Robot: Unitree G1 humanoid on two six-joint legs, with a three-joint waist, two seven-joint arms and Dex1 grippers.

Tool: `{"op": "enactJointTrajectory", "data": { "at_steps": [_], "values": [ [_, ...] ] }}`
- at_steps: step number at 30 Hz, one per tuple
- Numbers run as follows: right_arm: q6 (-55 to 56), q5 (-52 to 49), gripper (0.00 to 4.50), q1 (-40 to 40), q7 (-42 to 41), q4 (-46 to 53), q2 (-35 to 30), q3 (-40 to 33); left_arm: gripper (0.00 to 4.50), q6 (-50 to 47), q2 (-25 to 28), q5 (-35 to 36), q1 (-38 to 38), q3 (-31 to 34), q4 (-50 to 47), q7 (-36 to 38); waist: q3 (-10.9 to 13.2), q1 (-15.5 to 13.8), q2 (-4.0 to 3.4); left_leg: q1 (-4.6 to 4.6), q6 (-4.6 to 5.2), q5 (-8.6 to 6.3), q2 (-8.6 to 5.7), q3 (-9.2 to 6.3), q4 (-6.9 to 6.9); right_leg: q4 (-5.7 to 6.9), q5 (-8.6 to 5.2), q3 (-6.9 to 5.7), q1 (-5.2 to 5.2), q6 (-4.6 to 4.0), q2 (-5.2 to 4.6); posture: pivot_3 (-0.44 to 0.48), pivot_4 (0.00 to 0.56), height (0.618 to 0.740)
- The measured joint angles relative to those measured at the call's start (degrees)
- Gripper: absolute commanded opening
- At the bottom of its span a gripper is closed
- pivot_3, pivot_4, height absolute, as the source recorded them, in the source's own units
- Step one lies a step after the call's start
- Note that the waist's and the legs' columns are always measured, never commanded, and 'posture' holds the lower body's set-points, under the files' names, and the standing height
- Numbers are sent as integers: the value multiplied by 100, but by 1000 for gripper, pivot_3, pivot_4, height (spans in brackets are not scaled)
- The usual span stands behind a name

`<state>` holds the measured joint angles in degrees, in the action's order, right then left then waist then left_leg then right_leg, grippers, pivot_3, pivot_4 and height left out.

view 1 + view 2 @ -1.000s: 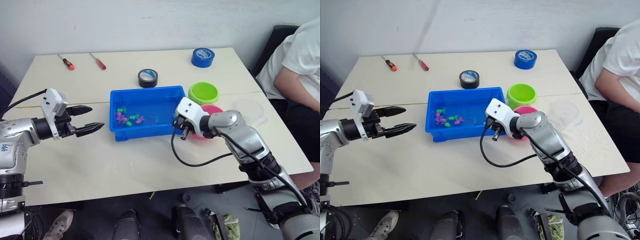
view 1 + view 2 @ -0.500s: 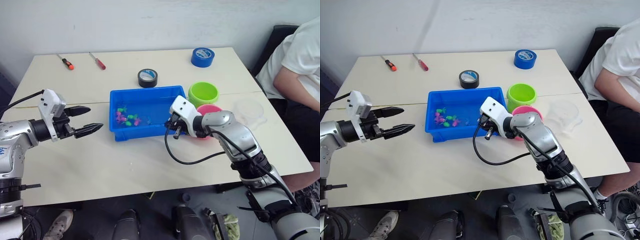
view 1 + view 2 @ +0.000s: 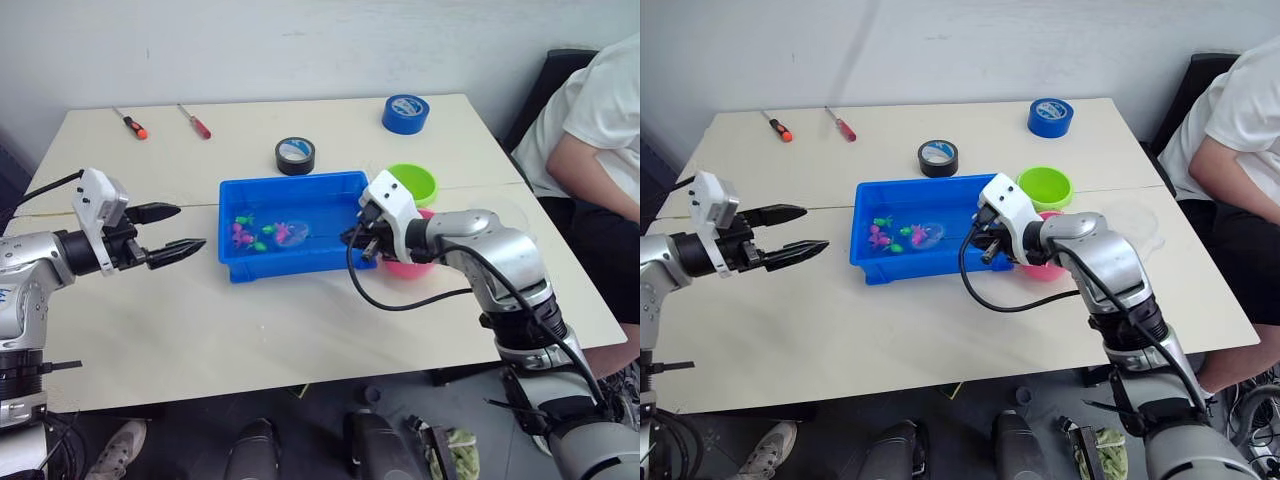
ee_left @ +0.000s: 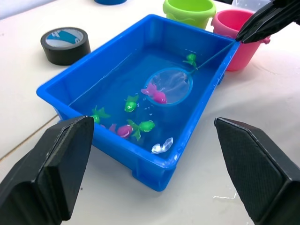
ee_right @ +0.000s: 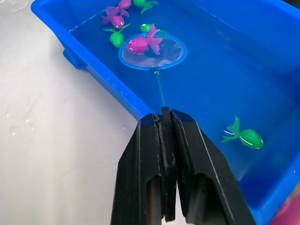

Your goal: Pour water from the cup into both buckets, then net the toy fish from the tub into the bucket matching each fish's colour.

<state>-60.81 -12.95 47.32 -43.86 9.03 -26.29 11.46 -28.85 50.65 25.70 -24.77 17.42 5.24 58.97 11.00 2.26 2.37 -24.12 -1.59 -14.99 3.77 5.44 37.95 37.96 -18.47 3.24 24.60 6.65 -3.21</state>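
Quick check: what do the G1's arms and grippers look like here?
Both arms are silver-grey metal links with black joints. Each wrist carries a white boxy camera housing. The left gripper and right gripper each have two black tapered fingers. A black cable loops below the right forearm; another runs from the left wrist.

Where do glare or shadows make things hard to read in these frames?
Left eye view: even light, soft shadows; the clear cup nearly blends into the table. Right wrist view: no glare on the water hides the pink fish in the net, whose handle the right claw grips.
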Motion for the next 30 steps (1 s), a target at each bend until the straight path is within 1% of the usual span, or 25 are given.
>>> {"op": "enactJointTrajectory", "data": {
  "at_steps": [8,12,18,21,24,26,30],
  "values": [
    [-63,-200,0,-8,105,101,-46,-69,4474,128,0,-4,-152,-75,111,106,0,20,0,-1,2,-1,0,0,-1,-3,0,0,0,0,-1,0,150,731],
    [-41,-386,0,-113,93,260,-180,-236,4474,286,-27,-22,-317,-316,274,299,0,11,0,-4,4,-2,-2,0,0,-7,0,0,-1,0,-2,0,150,731],
    [11,-876,0,-450,-9,940,-664,-1034,4474,643,-160,-79,-949,-680,710,599,0,-62,0,-6,7,-5,-5,1,-1,-14,0,-1,-1,1,-2,0,150,731],
    [20,-1170,0,-759,-115,1400,-1175,-1606,4474,809,-349,-135,-1264,-877,983,735,0,-85,0,-7,12,-8,-8,2,-1,-21,1,-1,-4,1,-5,0,150,731],
    [-122,-1502,0,-1013,-138,1798,-1571,-2264,4474,994,-489,-235,-1463,-1055,1365,855,0,-42,0,-6,14,-9,-6,4,-1,-21,1,2,-4,2,-3,0,150,731],
    [-174,-1566,0,-1061,-134,1851,-1624,-2370,4474,1034,-512,-270,-1505,-1107,1422,882,0,-24,0,-5,14,-10,-3,4,-1,-21,1,3,-4,2,-1,0,150,731],
    [-485,-1798,0,-1784,-91,2237,-2339,-3312,4474,1374,-777,-467,-2174,-1360,2228,1149,3,-100,-5,-9,13,-9,-7,0,-2,-25,1,-1,-3,2,-1,0,150,731]
  ]
}}
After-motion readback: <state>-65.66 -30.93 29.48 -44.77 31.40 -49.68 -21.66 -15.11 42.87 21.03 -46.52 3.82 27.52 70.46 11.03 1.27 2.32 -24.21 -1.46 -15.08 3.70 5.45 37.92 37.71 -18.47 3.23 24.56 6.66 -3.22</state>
